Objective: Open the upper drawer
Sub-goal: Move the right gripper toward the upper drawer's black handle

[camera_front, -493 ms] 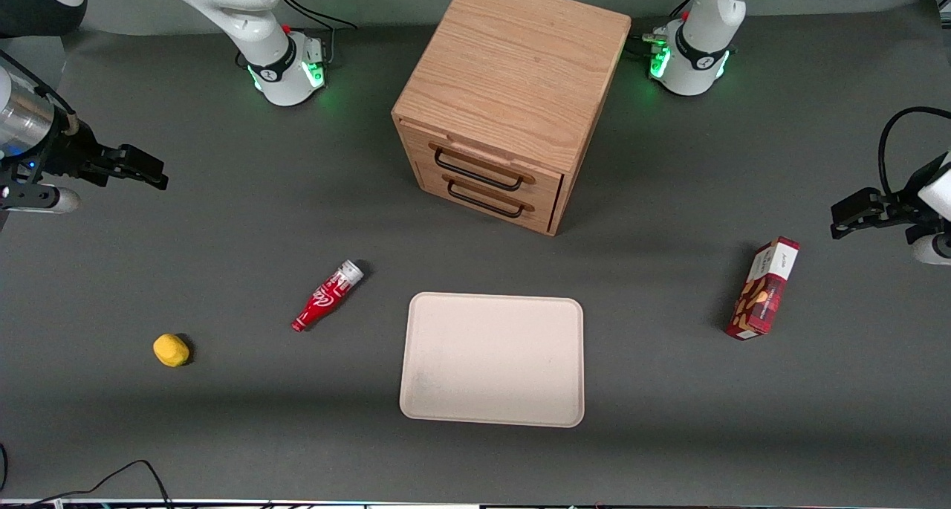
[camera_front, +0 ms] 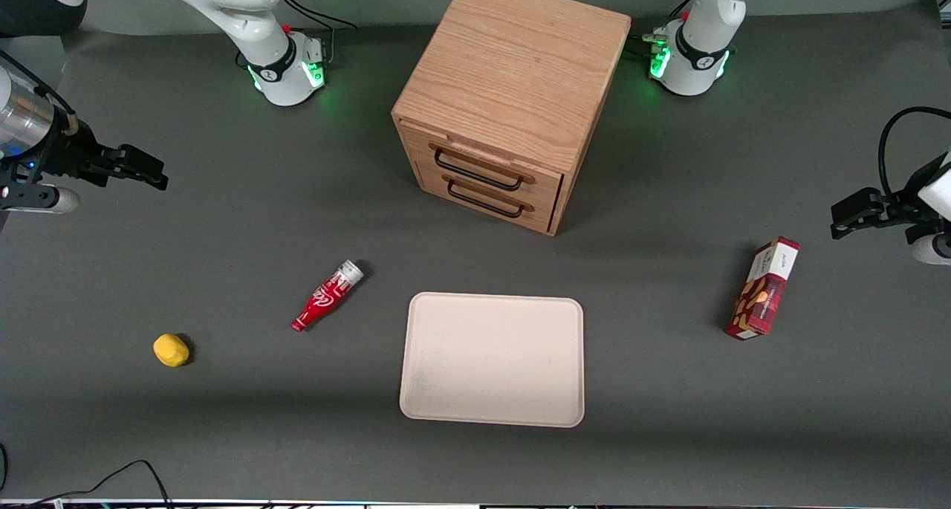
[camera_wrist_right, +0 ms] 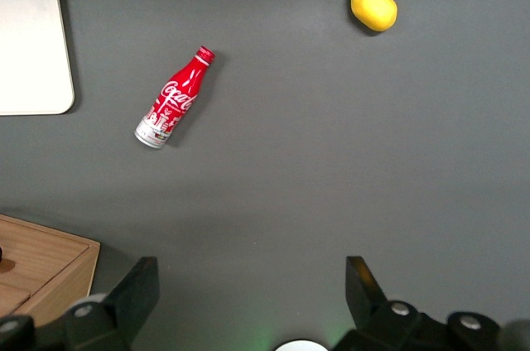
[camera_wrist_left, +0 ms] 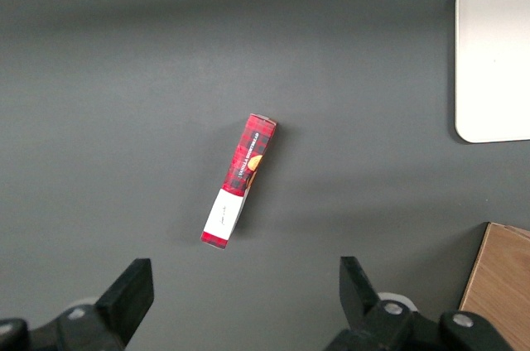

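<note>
The oak cabinet (camera_front: 513,85) stands in the middle of the table, farther from the front camera than the tray. Its upper drawer (camera_front: 483,166) is closed, with a wide black wire handle (camera_front: 475,170). The lower drawer (camera_front: 487,198) just below it is closed too. My right gripper (camera_front: 145,171) hovers above the mat at the working arm's end of the table, well away from the cabinet. It is open and empty; its fingers (camera_wrist_right: 137,289) are spread wide over bare mat. A corner of the cabinet (camera_wrist_right: 41,272) shows in the right wrist view.
A red cola bottle (camera_front: 327,296) lies on the mat between the gripper and the pale tray (camera_front: 492,358). A yellow lemon (camera_front: 171,349) lies nearer the front camera. A red snack box (camera_front: 764,287) stands toward the parked arm's end.
The right gripper has not moved in the front view; nothing else has moved.
</note>
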Robot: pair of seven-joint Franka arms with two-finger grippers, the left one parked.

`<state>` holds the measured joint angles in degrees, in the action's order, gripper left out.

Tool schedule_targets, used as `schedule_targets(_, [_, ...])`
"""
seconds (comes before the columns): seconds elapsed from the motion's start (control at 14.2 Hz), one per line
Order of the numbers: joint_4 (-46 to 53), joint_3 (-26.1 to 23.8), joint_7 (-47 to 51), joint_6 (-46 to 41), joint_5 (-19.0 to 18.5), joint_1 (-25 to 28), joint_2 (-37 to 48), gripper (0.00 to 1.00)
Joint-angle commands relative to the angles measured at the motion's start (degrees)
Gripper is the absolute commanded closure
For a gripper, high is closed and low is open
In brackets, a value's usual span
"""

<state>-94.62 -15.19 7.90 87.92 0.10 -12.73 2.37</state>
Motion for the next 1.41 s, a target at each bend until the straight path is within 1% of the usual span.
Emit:
schedule_targets(0.0, [3.9,-1.9,-0.2,-0.3,0.2,1.6,-1.8,0.0])
schedule_targets(0.07, [6.7,-3.5,-2.7,-0.6,0.1,3.1,-3.8,0.0])
schedule_targets(0.21, [12.0,-9.5,-7.7,-1.1,0.2,2.7,-8.4,0.0])
schedule_targets(0.35, [14.3,-13.5,-7.9,-1.0,0.2,3.2,-11.5,0.0])
schedule_targets(0.56, [17.0,-24.9,-7.2,-0.2,-0.9,3.4,-16.8,0.0])
schedule_targets(0.63, [18.1,-27.5,-7.2,0.1,-1.8,4.4,-19.3,0.0])
schedule_targets(0.7, [19.0,-29.1,-7.2,0.7,-3.2,5.4,-21.3,0.0])
schedule_targets(0.77, [19.3,-30.2,-7.3,1.4,-3.5,7.4,-23.5,0.0])
schedule_targets(0.92, [19.6,-32.3,-7.8,5.6,-4.0,9.2,-27.2,0.0])
schedule_targets(0.99, [19.6,-33.9,-7.8,7.0,-5.5,9.8,-29.2,0.0])
schedule_targets(1.13, [19.6,-37.4,-8.5,8.9,-11.6,12.4,-33.7,0.0])
schedule_targets(1.2, [19.2,-38.8,-11.2,10.1,-13.5,12.7,-35.3,0.0])
schedule_targets(1.34, [18.4,-38.9,-17.1,10.4,-14.1,13.3,-37.7,0.0])
